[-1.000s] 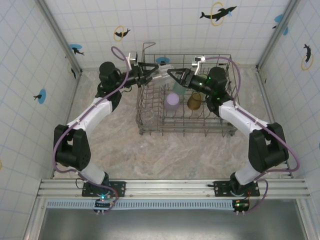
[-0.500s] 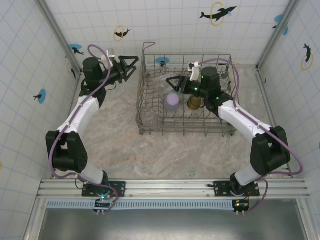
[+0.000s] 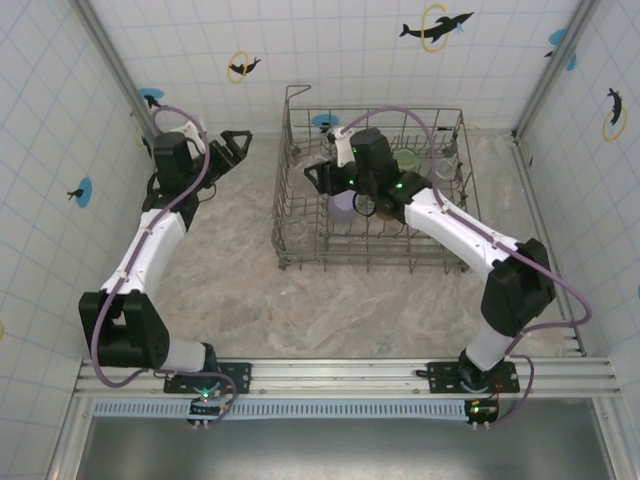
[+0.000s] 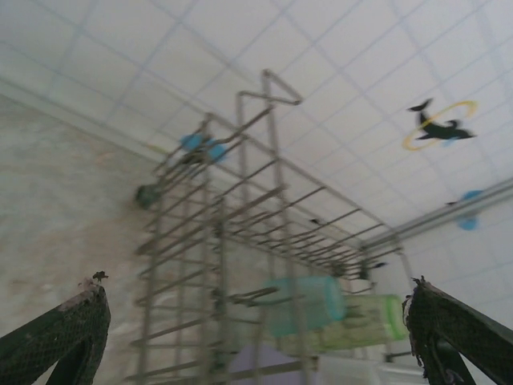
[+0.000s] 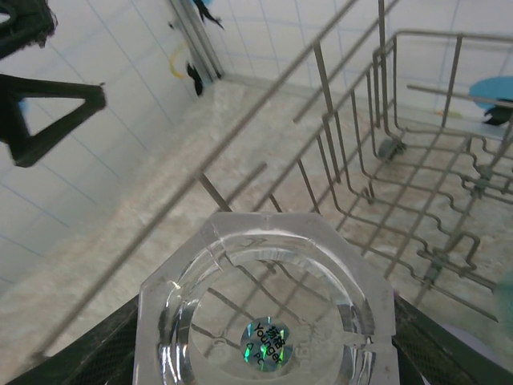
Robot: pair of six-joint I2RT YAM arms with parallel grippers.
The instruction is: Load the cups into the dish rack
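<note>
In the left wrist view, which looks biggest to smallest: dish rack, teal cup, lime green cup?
Largest: dish rack. Then teal cup and lime green cup, about alike; not ranked.

Right gripper (image 5: 264, 357) clamps clear octagonal plastic cup (image 5: 263, 309), base toward camera, shiny sticker at base centre; grey metal wire dish rack (image 5: 417, 160) just beyond.

Marbled beige table top (image 3: 330, 300) is taken as reference. Beyond its far edge the back wall (image 3: 350, 60) is recorded: white tiles ruled with pale blue lines, marked by a black dolphin in a yellow ring (image 3: 436, 25). Left wall (image 3: 45, 120) and right wall (image 3: 600, 170), tiled alike, are seen rising from its sides. Grey metal posts (image 3: 117, 68) are noted at its far corners. An aluminium rail (image 3: 340, 375) is fixed along its near edge. Lighting is judged even and diffuse.
</note>
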